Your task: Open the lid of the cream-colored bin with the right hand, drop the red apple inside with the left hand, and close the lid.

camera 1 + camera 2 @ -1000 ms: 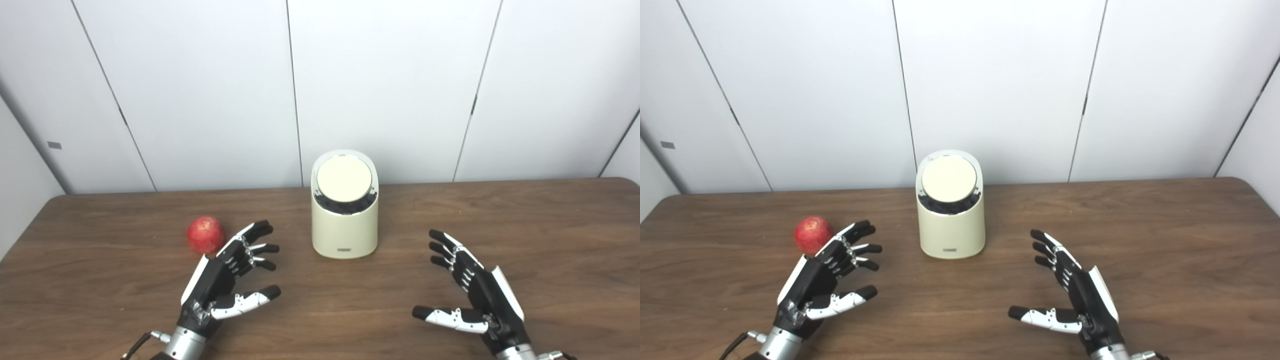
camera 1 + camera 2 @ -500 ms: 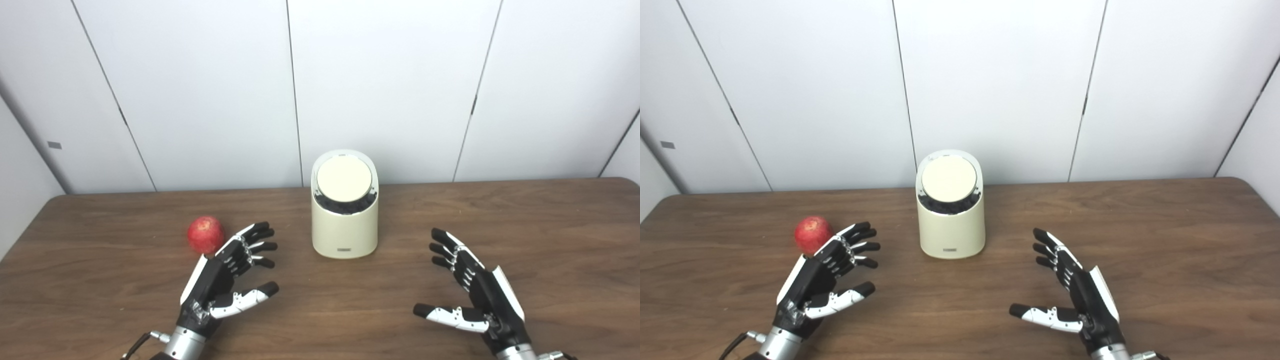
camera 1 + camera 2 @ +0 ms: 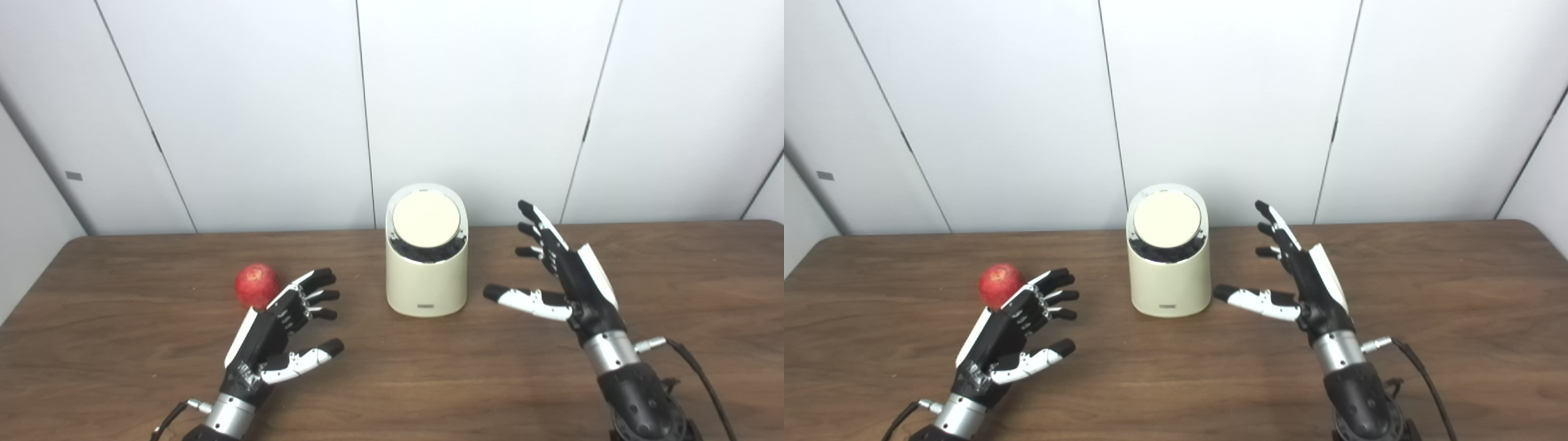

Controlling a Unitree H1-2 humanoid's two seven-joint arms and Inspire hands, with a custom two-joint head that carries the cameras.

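Apple's lower right edge hidden behind left hand, small label low on bin's front too small to read, counter cut off at bottom edge, both forearms too.

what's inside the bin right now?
Can't tell. The round lid sits on the bin, covering the opening; only a dark band shows below its front edge. The apple lies on the table, outside.
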